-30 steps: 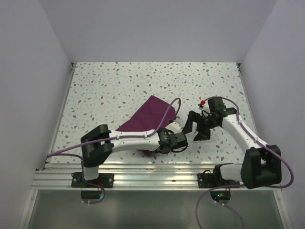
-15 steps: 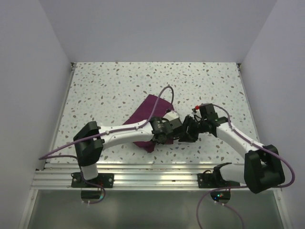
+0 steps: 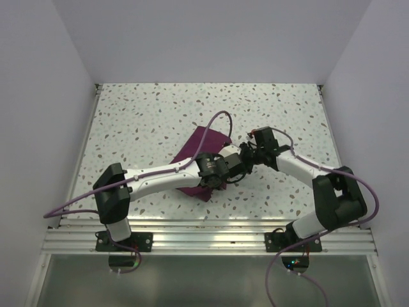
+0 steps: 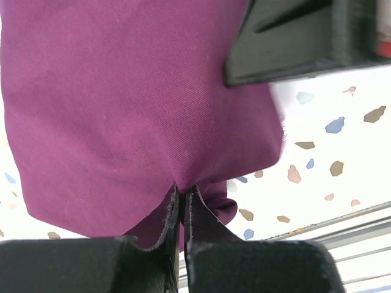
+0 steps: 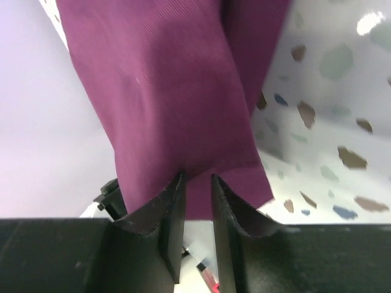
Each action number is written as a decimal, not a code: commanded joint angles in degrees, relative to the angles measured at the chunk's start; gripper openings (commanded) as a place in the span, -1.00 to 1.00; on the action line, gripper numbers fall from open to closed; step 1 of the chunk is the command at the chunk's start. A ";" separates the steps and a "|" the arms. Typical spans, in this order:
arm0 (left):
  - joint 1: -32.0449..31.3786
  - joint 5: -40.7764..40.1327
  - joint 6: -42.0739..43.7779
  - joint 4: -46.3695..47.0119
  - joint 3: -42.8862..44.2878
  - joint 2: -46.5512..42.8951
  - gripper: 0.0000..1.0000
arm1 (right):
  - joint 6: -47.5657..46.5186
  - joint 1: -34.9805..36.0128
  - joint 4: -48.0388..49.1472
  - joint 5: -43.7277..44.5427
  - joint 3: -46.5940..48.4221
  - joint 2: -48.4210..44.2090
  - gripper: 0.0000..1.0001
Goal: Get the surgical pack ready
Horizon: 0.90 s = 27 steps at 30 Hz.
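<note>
1. Surgical pack (image 3: 202, 139): a purple cloth lying diagonally on the speckled tabletop (image 3: 140, 121), about mid-width and a bit toward the near side. Only the outer fabric shows.
2. Its near-right end is where both arms meet. In the wrist views (image 4: 134, 104) (image 5: 171, 91) the cloth drapes from the left fingers with the tabletop behind it, so this end looks raised off the surface.
3. Left fingers (image 3: 236, 167): in the left wrist view (image 4: 181, 195) they are pressed fully together, with a pinch of the cloth's edge caught between the tips.
4. Right fingers (image 3: 248, 157): in the right wrist view (image 5: 183, 204) they are drawn in to a narrow slot. A fold of purple cloth shows in it, not yet pinched from both sides, and creases run to the tips. It does not read as a grip yet.
5. The two sets of fingers sit just beside each other on the same end. A black block at the top right of the left wrist view is likely the right one's body.
6. The left arm (image 3: 160, 179) stretches from near-left over the cloth. The right arm (image 3: 300, 169) bends in from near-right.
</note>
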 commanded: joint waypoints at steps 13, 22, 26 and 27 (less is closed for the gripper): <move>0.10 1.77 2.95 3.88 3.33 -2.29 -1.00 | 4.15 7.73 10.68 5.93 4.18 7.53 -1.00; 0.01 4.67 3.74 4.68 3.24 -2.47 -1.00 | 8.46 8.69 22.28 8.49 4.36 13.14 -1.00; 0.01 5.46 4.09 5.46 2.62 -2.47 -1.00 | 9.07 9.13 26.04 9.02 5.07 16.49 -1.00; 0.01 5.64 4.09 5.47 2.54 -2.21 -1.00 | 9.16 9.22 26.85 9.02 4.89 16.93 -1.00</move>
